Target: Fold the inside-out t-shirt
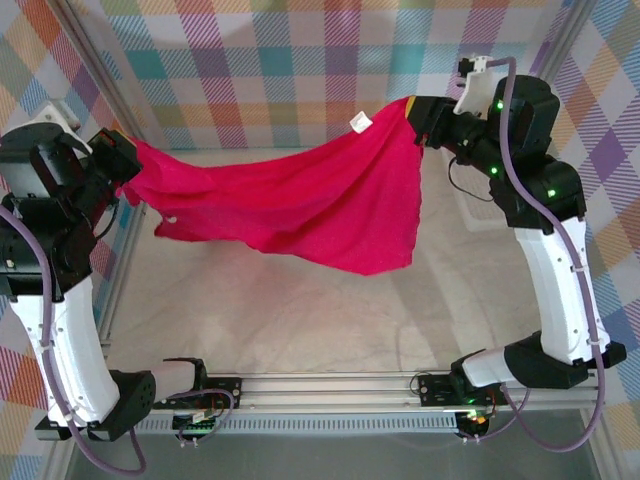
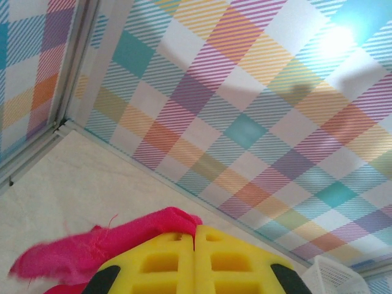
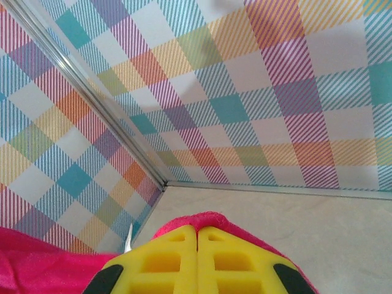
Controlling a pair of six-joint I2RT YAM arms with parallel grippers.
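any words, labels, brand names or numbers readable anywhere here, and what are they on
No text can be read in any of the views.
White tag on the red t-shirt: too small to tell whether it carries any print.
Plaid walls: pattern only, no lettering.
White arm casings: no lettering visible.

Yellow-fingered right hand (image 3: 196, 231), tips pressed tight together, pinches bright red wrinkly fabric t-shirt (image 3: 43, 263). Cloth bulges over fingertips and trails off left. Behind: pastel plaid walls (image 3: 245, 92), silver metal corner post (image 3: 92, 99), pale beige table (image 3: 318, 226).
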